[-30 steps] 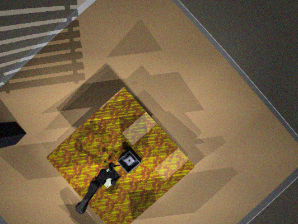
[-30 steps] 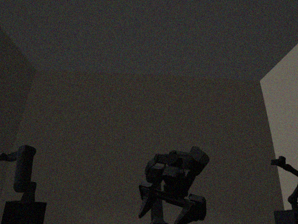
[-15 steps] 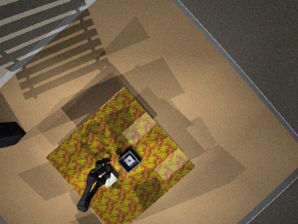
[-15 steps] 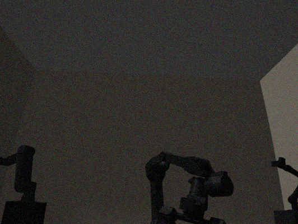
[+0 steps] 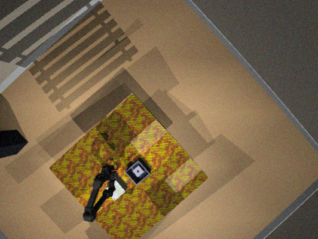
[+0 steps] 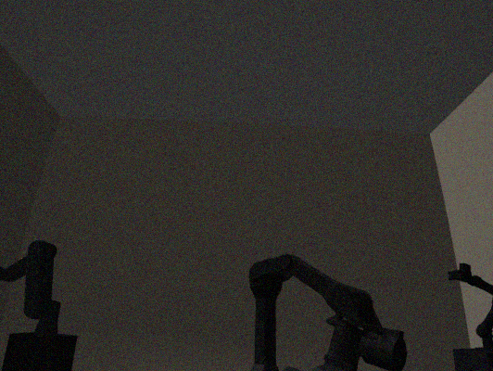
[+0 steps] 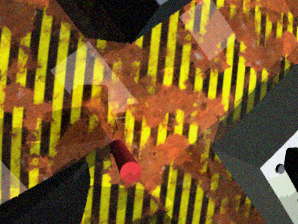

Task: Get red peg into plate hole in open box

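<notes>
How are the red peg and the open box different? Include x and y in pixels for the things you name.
The red peg [image 7: 125, 162] is round, but the open box [image 5: 145, 177] is square. The peg is red, while the box is dark with gray edges. The peg looks much smaller than the box. Both are outside the gripper's fingers.

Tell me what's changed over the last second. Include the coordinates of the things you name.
The tool [image 5: 110, 171] [image 7: 188, 165] moved away from the open box [image 5: 131, 178], toward the top view's upper left, and dropped below the exterior view's edge. It is open and holds nothing now; whether it let go of anything is unclear. The box stayed put. The red peg's [image 7: 131, 172] earlier place can't be told.
</notes>
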Controlling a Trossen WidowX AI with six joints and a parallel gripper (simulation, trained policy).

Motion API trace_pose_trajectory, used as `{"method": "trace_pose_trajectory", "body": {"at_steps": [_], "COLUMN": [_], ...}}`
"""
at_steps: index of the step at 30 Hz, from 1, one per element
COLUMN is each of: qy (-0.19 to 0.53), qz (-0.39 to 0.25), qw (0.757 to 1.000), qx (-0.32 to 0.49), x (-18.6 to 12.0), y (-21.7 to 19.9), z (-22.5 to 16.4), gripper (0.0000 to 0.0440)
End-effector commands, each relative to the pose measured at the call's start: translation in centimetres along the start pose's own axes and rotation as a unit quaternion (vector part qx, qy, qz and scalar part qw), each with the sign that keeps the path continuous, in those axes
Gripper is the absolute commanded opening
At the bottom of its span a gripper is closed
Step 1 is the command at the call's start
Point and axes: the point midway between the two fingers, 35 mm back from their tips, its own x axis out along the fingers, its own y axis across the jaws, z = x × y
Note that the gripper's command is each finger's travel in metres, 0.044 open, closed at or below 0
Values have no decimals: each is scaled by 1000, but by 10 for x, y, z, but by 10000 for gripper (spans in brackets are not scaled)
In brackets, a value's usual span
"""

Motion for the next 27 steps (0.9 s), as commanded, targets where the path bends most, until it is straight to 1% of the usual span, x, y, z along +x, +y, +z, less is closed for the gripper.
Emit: {"method": "trace_pose_trajectory", "body": {"at_steps": [1, 8, 20, 22, 27], "qy": [17, 29, 29, 31, 40], "qz": [-11, -7, 18, 18, 14], "qw": [1000, 1000, 999, 999, 999], "qx": [3, 8, 15, 14, 14], "x": [14, 41, 87, 93, 106], "y": [3, 16, 35, 36, 37], "z": [-10, -21, -29, -30, -34], "gripper": [440, 440, 437, 416, 289]}}
